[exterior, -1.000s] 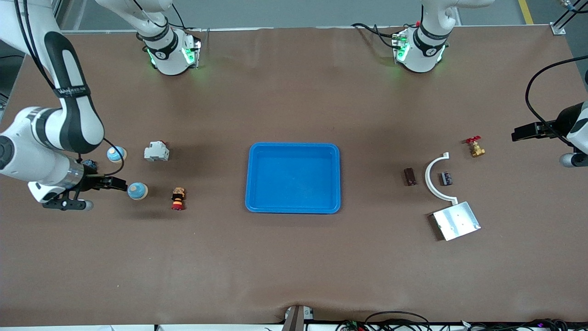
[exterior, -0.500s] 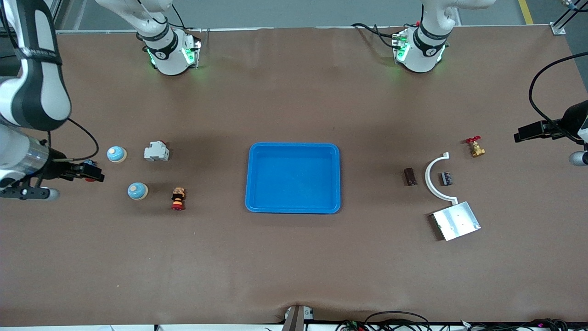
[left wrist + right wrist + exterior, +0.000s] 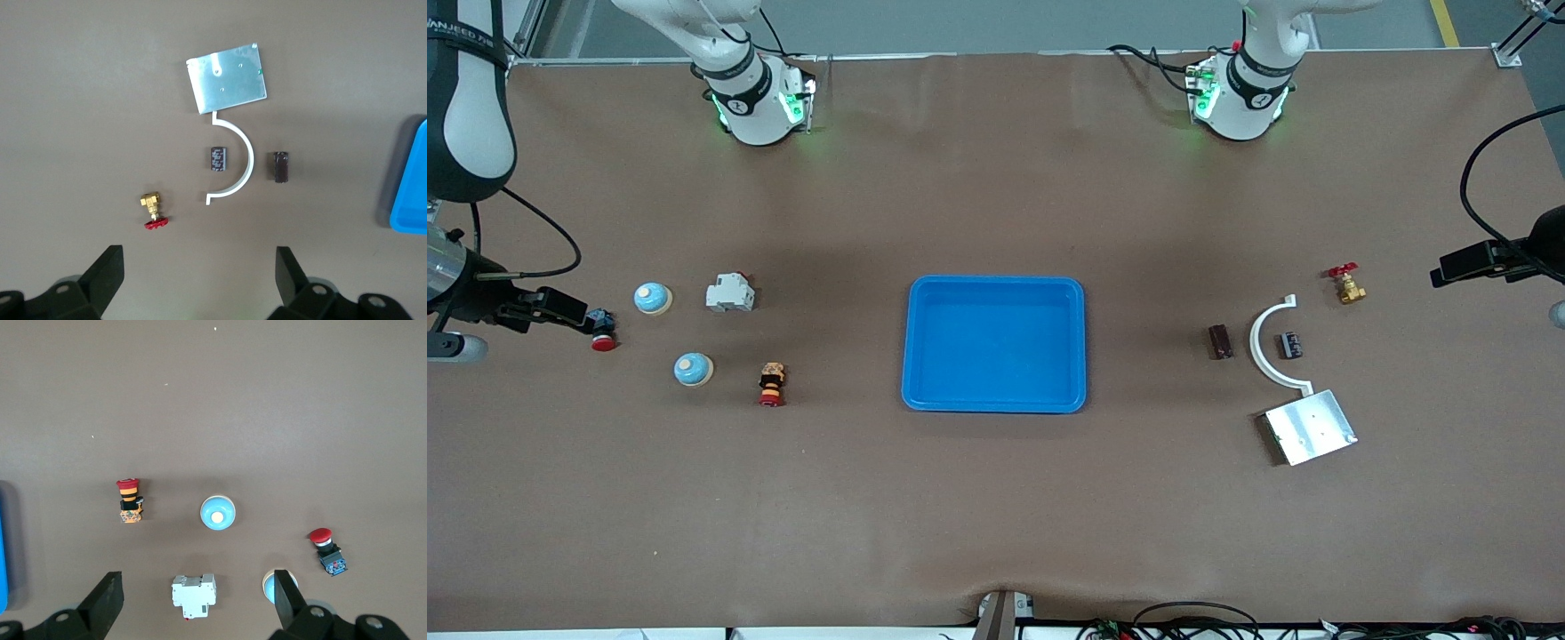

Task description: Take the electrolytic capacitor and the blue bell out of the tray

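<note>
Two blue bells (image 3: 652, 298) (image 3: 693, 369) sit on the table toward the right arm's end. They also show in the right wrist view (image 3: 217, 513) (image 3: 271, 585), one partly hidden by a finger. A black capacitor (image 3: 1290, 345) (image 3: 217, 159) and a brown capacitor (image 3: 1219, 341) (image 3: 281, 166) lie toward the left arm's end. A blue tray (image 3: 996, 283) lies empty mid-table. My right gripper (image 3: 560, 308) (image 3: 197, 600) is open and empty, high over the bells' area. My left gripper (image 3: 1463, 262) (image 3: 199, 280) is open and empty, high over the table beside the capacitors.
A white breaker (image 3: 729, 292), a red push button (image 3: 602, 331) and an orange-red button (image 3: 771, 383) lie by the bells. A brass valve (image 3: 1347, 284), a white curved bracket (image 3: 1263, 347) and a metal plate (image 3: 1310, 427) lie by the capacitors.
My right gripper has risen straight up. My left gripper has drifted slightly outward. No object has moved.
</note>
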Motion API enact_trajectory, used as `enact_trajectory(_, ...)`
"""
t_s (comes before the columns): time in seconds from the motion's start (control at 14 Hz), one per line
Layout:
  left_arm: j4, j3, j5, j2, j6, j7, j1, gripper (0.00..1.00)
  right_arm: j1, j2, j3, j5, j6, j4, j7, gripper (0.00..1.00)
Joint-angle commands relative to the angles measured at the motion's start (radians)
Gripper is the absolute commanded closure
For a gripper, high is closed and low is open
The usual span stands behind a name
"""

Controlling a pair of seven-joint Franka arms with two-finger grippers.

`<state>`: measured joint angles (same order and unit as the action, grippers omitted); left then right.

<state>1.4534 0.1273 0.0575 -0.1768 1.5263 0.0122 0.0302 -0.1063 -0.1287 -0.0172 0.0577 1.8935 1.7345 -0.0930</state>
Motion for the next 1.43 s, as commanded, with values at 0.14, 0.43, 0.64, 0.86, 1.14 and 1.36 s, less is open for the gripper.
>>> enact_trajectory(0.14, -0.028, -0.063, 0.009, -0.010, 0.017, -0.051, -0.015, 0.00, 0.011, 0.053, 0.011, 0.005, -0.042, 0.000, 0.044, 0.00)
enact_trajectory(0.43, 0.057, -0.077, 0.008, 0.042, 0.086, -0.043, -0.015, 0.00, 0.072, 0.064, 0.009, 0.001, -0.080, -0.029, 0.093, 0.00)
enact_trajectory(0.64, 0.258, -0.101, 0.007, 0.172, 0.219, -0.041, -0.016, 0.00, 0.077, 0.058, 0.008, -0.002, -0.145, -0.091, 0.090, 0.00)
enact_trajectory(0.86, 0.217, -0.127, 0.002, 0.186, 0.180, -0.037, -0.015, 0.00, 0.077, 0.058, 0.008, -0.009, -0.172, -0.128, 0.085, 0.00)
enact_trajectory(1.14, 0.038, -0.132, -0.060, 0.093, 0.054, -0.037, -0.001, 0.00, 0.077, 0.058, 0.008, -0.009, -0.261, -0.181, 0.084, 0.00)
enact_trajectory(1.36, 0.041, -0.129, -0.056, 0.096, 0.048, -0.031, -0.003, 0.00, 0.079, 0.060, 0.009, -0.009, -0.298, -0.207, 0.093, 0.00)
